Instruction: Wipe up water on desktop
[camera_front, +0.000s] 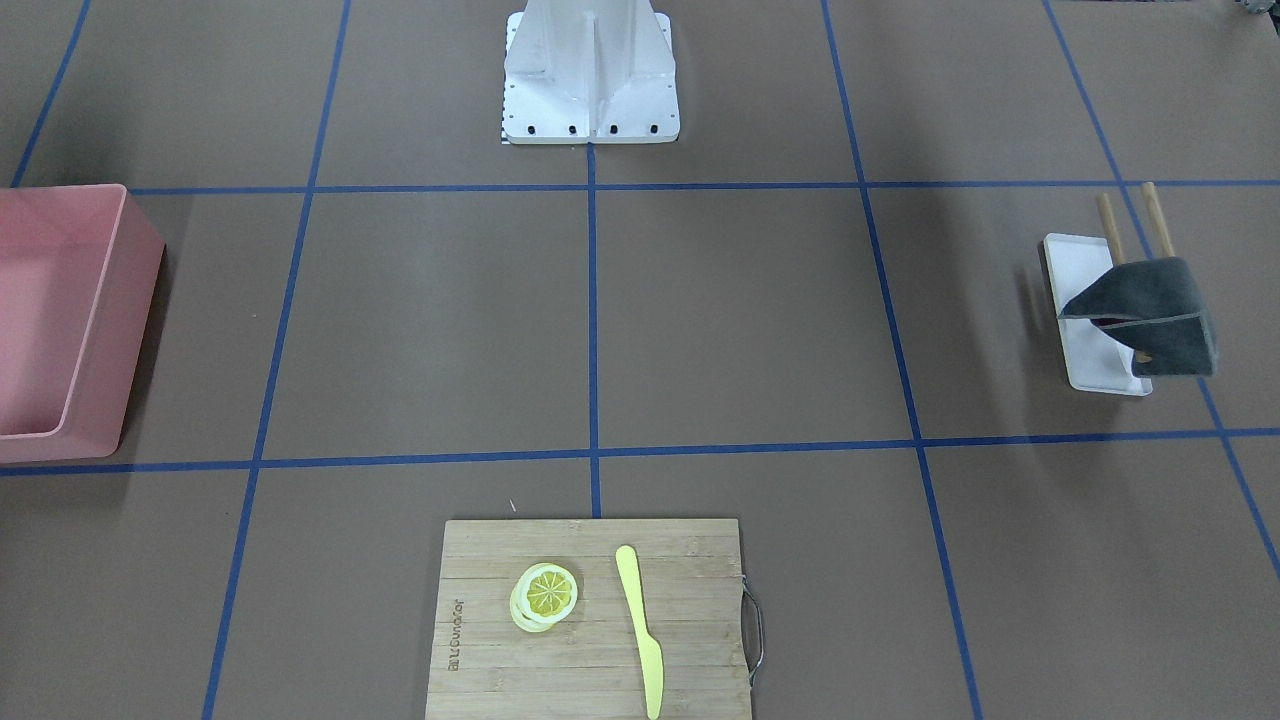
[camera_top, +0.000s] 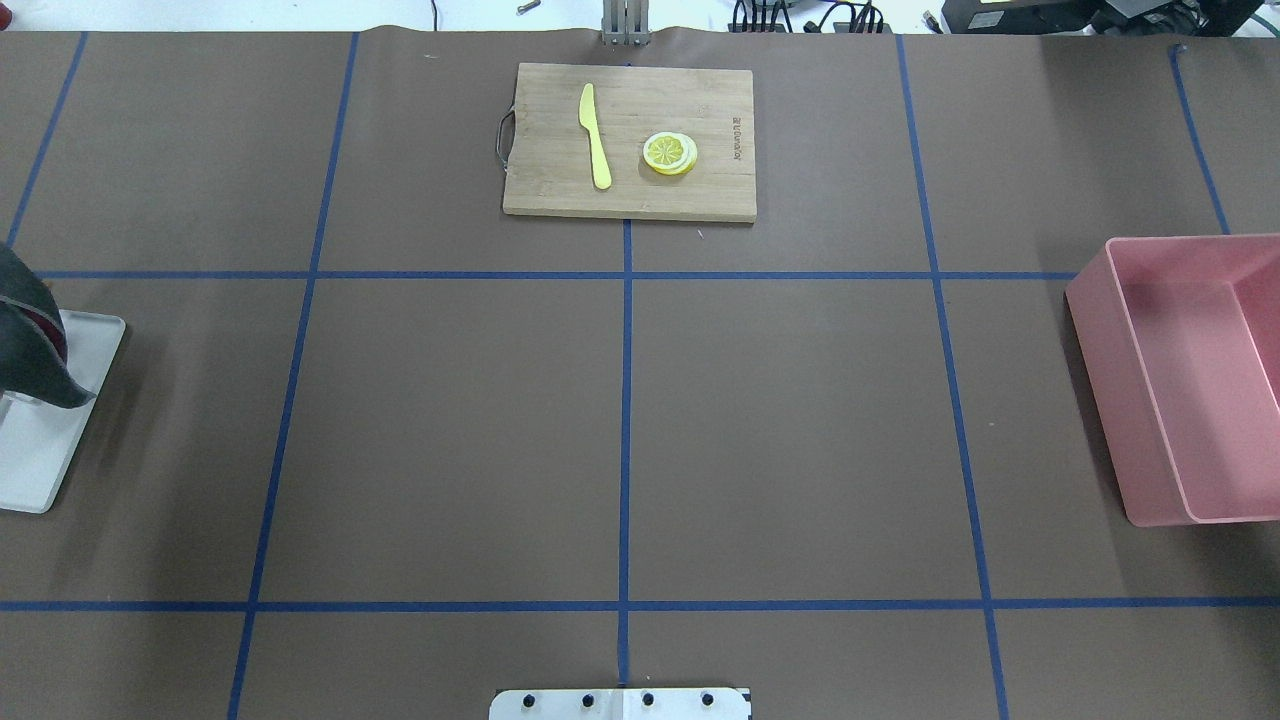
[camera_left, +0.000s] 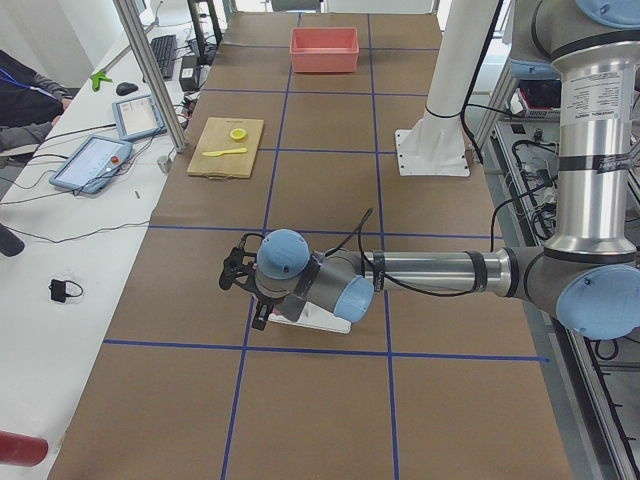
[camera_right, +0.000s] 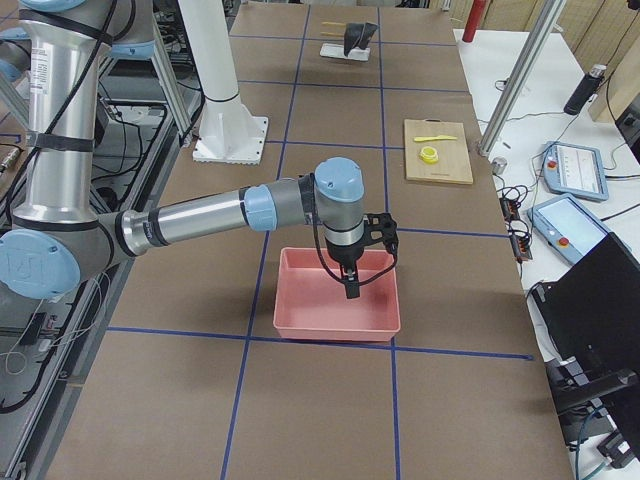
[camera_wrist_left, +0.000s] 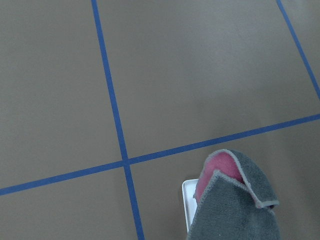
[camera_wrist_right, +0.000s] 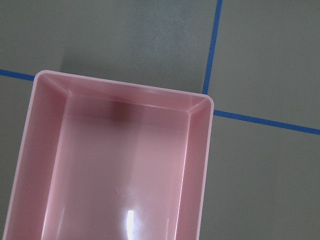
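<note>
Front view: the desktop (camera_front: 740, 320) fills everything, flat matte brown with a blue tape grid, grey cloth (camera_front: 1160, 315) at 3 o'clock. Overhead: same brown sheet, pink bin (camera_top: 1110, 380) at 3 o'clock. Left side view: left gripper (camera_left: 260, 312) high above a white tray (camera_left: 322, 321), can't tell how open the fingers are. Right side view: right gripper (camera_right: 350, 285) above the bin, can't tell there either.

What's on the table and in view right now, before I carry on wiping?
desktop: one, brown, blue-taped grid
cutting board: one, bamboo, centre, operators' side
knife: one, yellow, on board
lemon slices: small stack, yellow, on board
bin: one, pink, robot's right
tray: one, white, robot's left
cloth: one, grey, draped on wooden pegs over tray
pedestal: one, white, robot's side, centre
left hand: one, black, above tray; grip unclear
right hand: one, black, above bin; grip unclear
</note>
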